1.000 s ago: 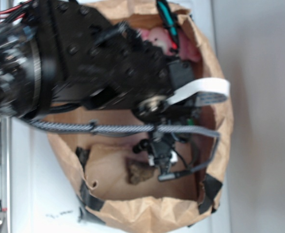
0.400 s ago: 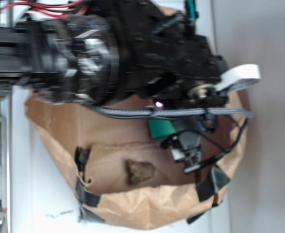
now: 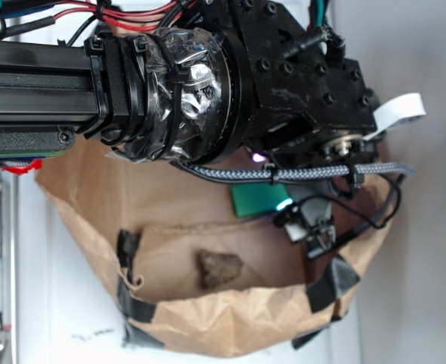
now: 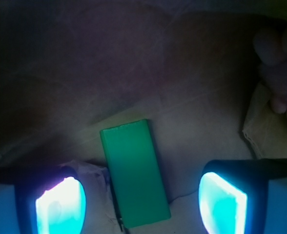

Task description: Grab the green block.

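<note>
The green block (image 4: 133, 173) lies flat on the brown paper floor of the bag, long side pointing away from me in the wrist view. Its near end sits between my two glowing pads (image 4: 60, 207), with gaps on both sides. My gripper (image 4: 141, 207) is open and touches nothing. From outside, the green block (image 3: 255, 200) shows partly under the arm's cable, and the gripper (image 3: 314, 227) hangs just to its right inside the bag.
A rough brown rock (image 3: 221, 268) lies on the bag floor nearer the front. The crumpled paper bag wall (image 3: 230, 326) rings everything, patched with black tape (image 3: 337, 280). A pink plush shape (image 4: 277, 73) shows at the wrist view's right edge.
The arm has swung right and slightly back across the bag. The pink plush is now hidden outside and the green block has come into view beside the gripper.
</note>
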Tool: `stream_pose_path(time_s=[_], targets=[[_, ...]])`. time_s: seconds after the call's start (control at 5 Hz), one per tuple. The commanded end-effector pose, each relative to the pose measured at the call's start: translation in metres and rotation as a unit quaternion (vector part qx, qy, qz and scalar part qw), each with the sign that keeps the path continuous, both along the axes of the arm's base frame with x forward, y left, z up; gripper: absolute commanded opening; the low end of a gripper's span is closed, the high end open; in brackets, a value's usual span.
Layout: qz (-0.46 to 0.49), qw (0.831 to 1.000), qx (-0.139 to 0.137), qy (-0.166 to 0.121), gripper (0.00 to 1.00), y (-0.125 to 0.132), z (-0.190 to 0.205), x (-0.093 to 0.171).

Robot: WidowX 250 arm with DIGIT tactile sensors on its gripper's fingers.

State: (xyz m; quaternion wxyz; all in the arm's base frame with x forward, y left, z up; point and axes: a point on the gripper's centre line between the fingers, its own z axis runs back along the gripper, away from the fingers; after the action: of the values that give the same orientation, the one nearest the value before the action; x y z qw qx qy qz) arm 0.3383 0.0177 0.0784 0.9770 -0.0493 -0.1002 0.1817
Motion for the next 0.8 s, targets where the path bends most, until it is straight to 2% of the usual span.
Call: stream_pose_path(time_s=[0.0, 0.2, 0.6], targets=[[-0.031, 0.997, -0.006, -0.068, 1.00, -0.016, -0.002, 0.010], [-0.043, 0.997, -0.012, -0.067, 1.00, -0.025, -0.011, 0.008], [-0.074, 0.995, 0.006, -0.064, 1.00, -0.038, -0.025, 0.003]])
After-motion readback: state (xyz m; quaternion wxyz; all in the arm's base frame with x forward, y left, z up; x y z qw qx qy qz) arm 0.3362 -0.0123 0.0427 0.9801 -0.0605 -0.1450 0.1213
